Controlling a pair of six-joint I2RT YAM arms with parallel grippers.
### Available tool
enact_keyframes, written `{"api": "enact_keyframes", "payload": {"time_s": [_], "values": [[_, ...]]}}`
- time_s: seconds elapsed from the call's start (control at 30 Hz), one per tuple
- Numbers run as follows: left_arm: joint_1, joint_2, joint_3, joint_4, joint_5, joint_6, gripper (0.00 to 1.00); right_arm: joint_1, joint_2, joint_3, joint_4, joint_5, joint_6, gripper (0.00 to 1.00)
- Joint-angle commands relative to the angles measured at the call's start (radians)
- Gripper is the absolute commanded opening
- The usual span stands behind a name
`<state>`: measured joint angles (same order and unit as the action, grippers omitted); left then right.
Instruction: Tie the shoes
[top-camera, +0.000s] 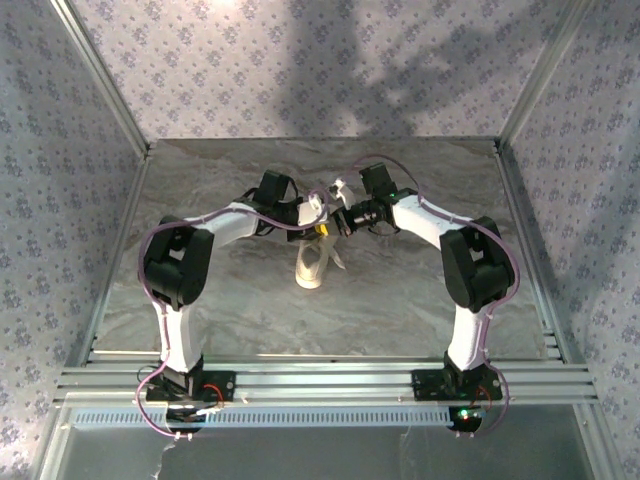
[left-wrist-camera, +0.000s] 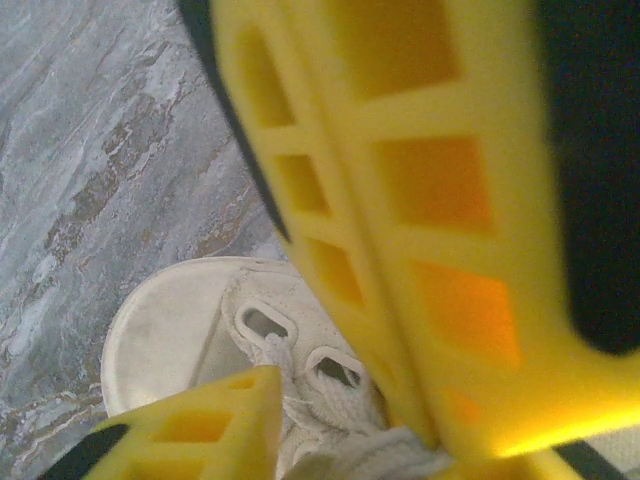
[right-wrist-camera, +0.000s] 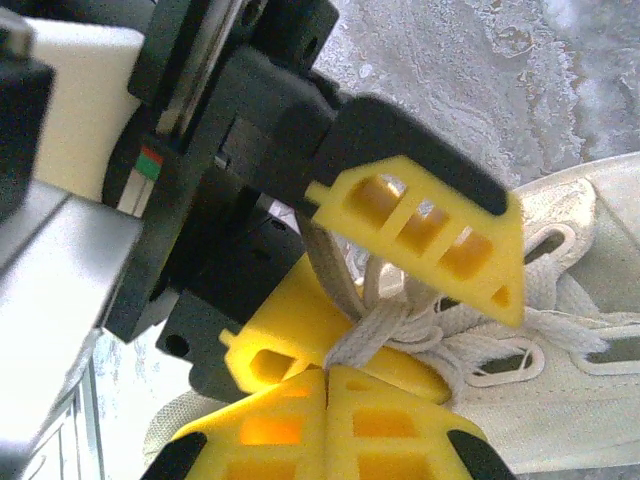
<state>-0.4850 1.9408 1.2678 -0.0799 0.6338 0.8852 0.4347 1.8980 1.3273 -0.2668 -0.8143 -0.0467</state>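
Sneaker (top-camera: 311, 268): sole-down near mid-counter (top-camera: 430, 300), heel (left-wrist-camera: 165, 335) apparently toward the arm bases, far end under both grippers. Upright, not tipped. Laces (right-wrist-camera: 420, 325): threaded through the eyelets (left-wrist-camera: 266, 322), gathered above them in a loose tangle. No finished bow seen.

Right gripper (right-wrist-camera: 326, 390): clenched, fingers (right-wrist-camera: 390, 425) pressed flat together, grasping laces just above the eyelets. One strand seen leaving the seam between the fingers. Left gripper (top-camera: 320, 226): released, fingers (left-wrist-camera: 420, 200) spread, straddling the upper eyelets, strands crossing the gap. No pinch confirmed. Grippers nearly touching over the lacing.

Handling, as judged: light and small, likely to slide or lift off the smooth counter under any upward pull, with nothing pinning it down. Upper part soft, bottom probably stiffer. Laces thin, limp and woven. Fair hold against the fingers, but apt to slip out if taken near the tip. Not fragile.

Where to take hold, as judged: laces partway along the free length, not at the ends, leaving slack enough for a loop. Pull low and sideways rather than up, to keep sneaker seated. Avoid clamping shoe fabric along with the strand.

Risk, as judged: crowding of yellow fingers over a small lacing area, with one gripper fouling the other or trapping both strands at once.
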Motion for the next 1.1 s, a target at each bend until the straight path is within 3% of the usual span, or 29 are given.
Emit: {"api": "enact_keyframes", "payload": {"time_s": [0.0, 0.17, 0.3, 0.6, 1.07], "values": [[-0.009, -0.043, -0.044, 0.093, -0.026, -0.018, 0.22, 0.016, -0.029, 0.025, -0.032, -0.055, -0.017, 0.06], [-0.012, -0.085, -0.124, 0.181, -0.06, -0.043, 0.05, 0.007, -0.042, 0.015, -0.001, -0.085, 0.025, 0.3], [-0.022, -0.12, -0.193, 0.271, -0.098, -0.063, 0.0, -0.016, -0.068, -0.011, 0.042, -0.12, 0.076, 0.38], [-0.034, -0.155, -0.28, 0.412, -0.142, -0.083, 0.0, -0.097, -0.064, -0.077, 0.113, -0.029, 0.291, 0.4], [-0.039, -0.185, -0.319, 0.49, -0.126, -0.13, 0.0, -0.094, 0.053, -0.09, 0.263, -0.112, 0.436, 0.36]]}}
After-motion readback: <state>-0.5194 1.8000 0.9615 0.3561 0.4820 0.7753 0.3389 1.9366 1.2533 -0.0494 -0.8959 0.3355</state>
